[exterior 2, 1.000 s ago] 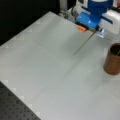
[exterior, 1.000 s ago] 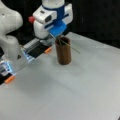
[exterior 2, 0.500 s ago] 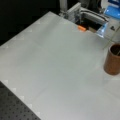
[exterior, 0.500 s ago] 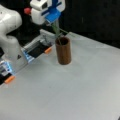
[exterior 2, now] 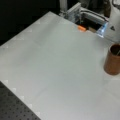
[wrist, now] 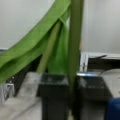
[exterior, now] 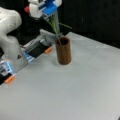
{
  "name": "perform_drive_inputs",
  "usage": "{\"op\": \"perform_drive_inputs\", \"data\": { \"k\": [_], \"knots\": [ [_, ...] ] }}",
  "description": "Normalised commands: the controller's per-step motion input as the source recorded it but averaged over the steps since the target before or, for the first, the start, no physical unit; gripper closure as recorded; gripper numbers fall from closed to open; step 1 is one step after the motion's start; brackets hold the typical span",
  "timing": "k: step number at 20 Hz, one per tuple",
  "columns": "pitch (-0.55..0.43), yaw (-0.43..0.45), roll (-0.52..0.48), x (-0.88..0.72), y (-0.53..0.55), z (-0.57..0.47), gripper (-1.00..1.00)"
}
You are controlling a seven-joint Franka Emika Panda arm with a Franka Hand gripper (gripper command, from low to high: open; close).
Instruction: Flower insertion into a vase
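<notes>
Your claw (exterior: 53, 17) is gripping the green flower stem (exterior: 55, 26) above the brown vase (exterior: 63, 50) on the table (exterior: 75, 87), so bring it vertical over the rim as its lower end is still outside.

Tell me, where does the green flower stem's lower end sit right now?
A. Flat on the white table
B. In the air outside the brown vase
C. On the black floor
B: in a front view the stem sticks out from the gripper in the air, outside the vase.
</notes>
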Motion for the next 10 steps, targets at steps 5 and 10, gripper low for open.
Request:
{"op": "perform_drive_inputs", "data": {
  "k": [5,10],
  "knots": [
    [0.806,-0.121,0.036,0.10,0.02,0.32,1.00],
    [1.000,-0.120,-0.134,0.61,-0.02,0.39,1.00]
  ]
}}
